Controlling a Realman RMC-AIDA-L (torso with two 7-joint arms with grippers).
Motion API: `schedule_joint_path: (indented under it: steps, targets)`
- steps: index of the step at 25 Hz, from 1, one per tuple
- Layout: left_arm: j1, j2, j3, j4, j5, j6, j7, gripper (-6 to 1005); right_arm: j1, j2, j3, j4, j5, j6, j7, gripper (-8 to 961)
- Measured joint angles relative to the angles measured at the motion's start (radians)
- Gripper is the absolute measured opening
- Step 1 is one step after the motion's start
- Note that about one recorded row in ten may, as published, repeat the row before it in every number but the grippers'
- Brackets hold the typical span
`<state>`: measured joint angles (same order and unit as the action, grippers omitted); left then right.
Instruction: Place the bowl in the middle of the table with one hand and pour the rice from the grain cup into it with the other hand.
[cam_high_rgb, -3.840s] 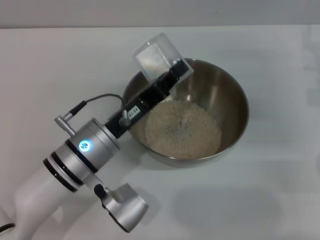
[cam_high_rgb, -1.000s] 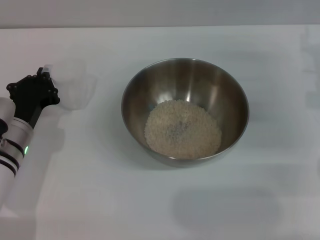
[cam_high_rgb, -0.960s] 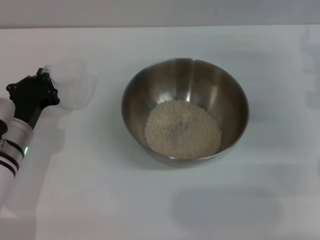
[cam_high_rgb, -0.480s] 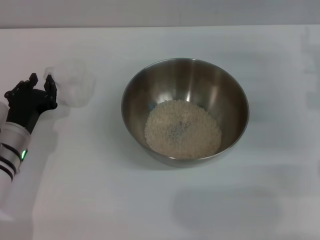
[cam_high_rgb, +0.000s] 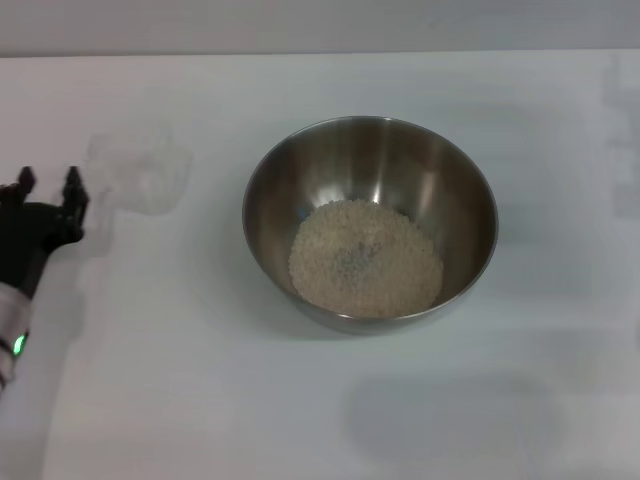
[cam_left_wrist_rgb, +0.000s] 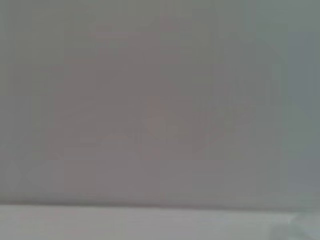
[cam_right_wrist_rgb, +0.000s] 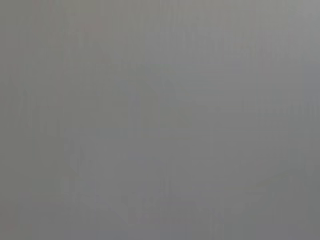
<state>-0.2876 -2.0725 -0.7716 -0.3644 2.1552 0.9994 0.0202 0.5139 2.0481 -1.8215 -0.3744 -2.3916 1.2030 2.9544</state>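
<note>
White table fills head view. Bowl, steel, sits near middle of table, slightly right of centre. Rice heaped in bowl's bottom, off-white mound. Grain cup, clear plastic, stands on table at far left, well apart from bowl, looks empty. Left gripper at left edge, near side of cup, fingers spread apart, holding nothing, not touching cup. Right arm out of view. Right wrist view shows only blank grey; left also shows a strip of white table along the bottom.
</note>
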Motion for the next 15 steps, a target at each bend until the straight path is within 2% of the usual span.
schedule_joint_path:
  steps: [2, 3, 5, 7, 8, 10, 15]
  targets:
    - [0.031, 0.0, 0.001, 0.0, 0.0, 0.079, -0.024, 522, -0.006, 0.001, 0.003, 0.0, 0.0, -0.002, 0.0, 509]
    - [0.031, 0.0, 0.001, 0.0, 0.0, 0.079, -0.024, 523, -0.009, 0.002, 0.003, 0.0, 0.001, -0.002, 0.0, 509]
    - [0.062, 0.0, 0.001, 0.012, 0.0, 0.209, -0.073, 524, -0.014, 0.004, 0.003, 0.0, 0.001, -0.002, 0.0, 509]
    - [0.067, 0.0, 0.001, 0.029, 0.0, 0.29, -0.103, 524, -0.027, 0.013, 0.003, 0.0, 0.002, -0.004, 0.0, 509]
    - [0.067, 0.0, 0.001, 0.029, 0.0, 0.29, -0.103, 524, -0.027, 0.013, 0.003, 0.0, 0.002, -0.004, 0.0, 509]
    - [0.045, 0.001, -0.004, 0.039, 0.0, 0.335, -0.119, 524, -0.037, 0.025, -0.005, 0.012, 0.002, -0.018, 0.0, 509]
    - [-0.008, 0.001, -0.003, 0.041, 0.0, 0.347, -0.121, 524, -0.058, 0.037, -0.061, 0.022, 0.004, -0.071, 0.0, 509]
